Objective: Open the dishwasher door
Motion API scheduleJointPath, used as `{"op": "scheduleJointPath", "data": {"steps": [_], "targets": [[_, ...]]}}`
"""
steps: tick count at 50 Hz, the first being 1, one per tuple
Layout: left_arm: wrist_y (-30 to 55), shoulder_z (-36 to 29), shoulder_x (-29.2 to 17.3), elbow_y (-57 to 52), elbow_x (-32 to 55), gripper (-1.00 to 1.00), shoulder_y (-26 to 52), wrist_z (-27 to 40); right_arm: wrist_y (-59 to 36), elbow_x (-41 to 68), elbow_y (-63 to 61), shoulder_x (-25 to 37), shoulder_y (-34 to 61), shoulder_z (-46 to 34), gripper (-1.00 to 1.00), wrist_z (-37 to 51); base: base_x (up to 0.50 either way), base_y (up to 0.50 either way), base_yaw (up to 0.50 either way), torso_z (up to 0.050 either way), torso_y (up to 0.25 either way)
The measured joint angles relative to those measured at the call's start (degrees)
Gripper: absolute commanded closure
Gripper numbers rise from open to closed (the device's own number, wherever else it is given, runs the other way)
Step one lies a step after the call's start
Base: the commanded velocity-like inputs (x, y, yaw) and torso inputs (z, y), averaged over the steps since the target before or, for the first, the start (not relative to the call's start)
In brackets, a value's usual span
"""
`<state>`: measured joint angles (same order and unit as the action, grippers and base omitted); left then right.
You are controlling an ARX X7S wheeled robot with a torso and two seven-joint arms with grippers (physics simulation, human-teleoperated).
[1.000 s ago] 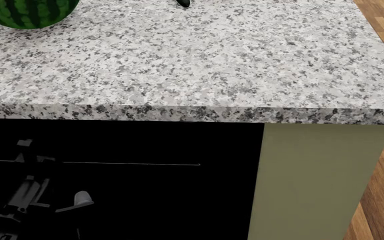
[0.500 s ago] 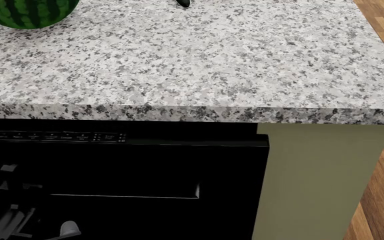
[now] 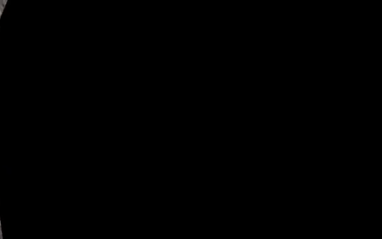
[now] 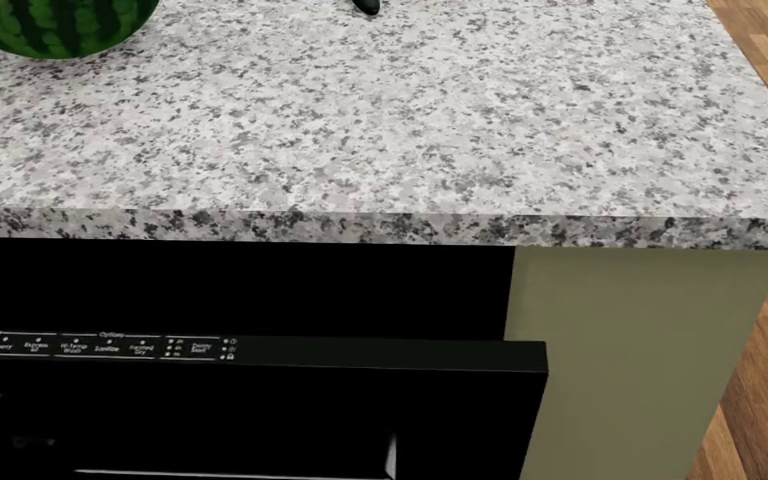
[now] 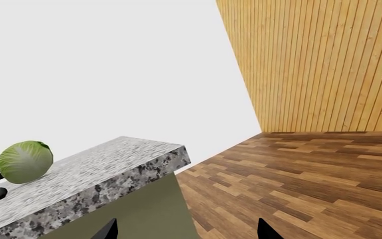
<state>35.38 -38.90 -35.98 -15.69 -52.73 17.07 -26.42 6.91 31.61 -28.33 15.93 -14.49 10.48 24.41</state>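
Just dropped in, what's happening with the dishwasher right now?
The dishwasher door is partly open, its top edge with the control buttons tipped out from under the granite counter. The left gripper is barely visible low against the door, grip unclear. The right gripper is idle, open, off past the counter's end.

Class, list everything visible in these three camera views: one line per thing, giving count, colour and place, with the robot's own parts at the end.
Speckled granite countertop: one, grey-white, spanning the cabinet top.
Glossy black dishwasher door: one, black, below the countertop, top edge tilted outward.
Control buttons: one row, white-lettered, on the door's top edge.
Olive-beige cabinet panel: one, right of the door.
Striped watermelon: one, green, countertop's far left corner.
Pale green cabbage: one, on the countertop.
Wooden plank floor: brown, beside the cabinet.
Wooden slat wall: light brown.
Right gripper: two dark fingertips, apart, near the cabinet corner.
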Motion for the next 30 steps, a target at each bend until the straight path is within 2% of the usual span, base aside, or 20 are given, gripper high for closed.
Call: {"op": "scheduleJointPath", "data": {"steps": [16, 30], "targets": [[4.7, 1.2, -4.0, -10.2, 1.6, 1.00, -7.1, -6.3, 0.4, 0.6, -0.7, 0.3, -0.6, 0.2, -1.00, 0.2, 0.00, 0.00, 0.00, 0.000, -0.001], [7.7, 1.6, -6.6, -16.5, 2.3, 1.00, -13.3, -8.4, 1.0, 1.3, -0.9, 0.6, -0.9, 0.6, -1.00, 0.2, 0.00, 0.00, 0.00, 0.000, -0.001]]}}
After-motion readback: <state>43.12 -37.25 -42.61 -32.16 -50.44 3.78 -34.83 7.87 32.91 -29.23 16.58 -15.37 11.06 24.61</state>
